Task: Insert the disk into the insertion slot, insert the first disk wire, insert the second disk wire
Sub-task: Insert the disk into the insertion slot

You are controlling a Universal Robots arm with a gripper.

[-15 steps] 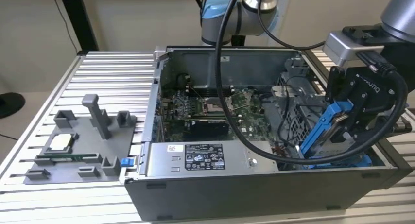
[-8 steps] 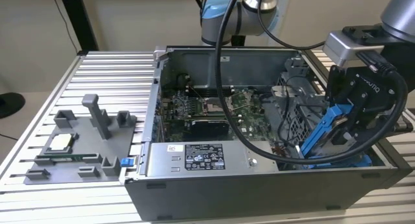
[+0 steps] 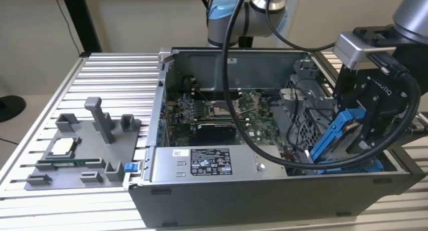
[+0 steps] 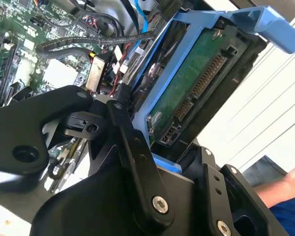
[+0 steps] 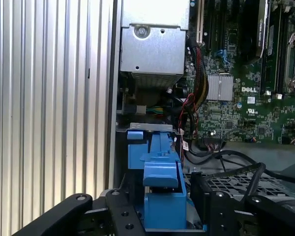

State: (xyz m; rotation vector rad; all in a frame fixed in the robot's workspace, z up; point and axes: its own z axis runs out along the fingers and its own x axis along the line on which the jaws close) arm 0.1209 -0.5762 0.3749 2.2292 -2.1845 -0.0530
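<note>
Near the disk (image 3: 336, 133), looping black cable (image 3: 294, 164).

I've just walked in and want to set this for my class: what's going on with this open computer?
A robot arm's hand grips the disk, a drive clipped in a blue carrier, over the open computer case. The disk stands tilted, its lower end down in the case's corner on the exterior view's right, by the blue-railed insertion slot, and it is not lying flat in it. In the second wrist view the drive's connector is bare, with no wire plugged in.
</note>
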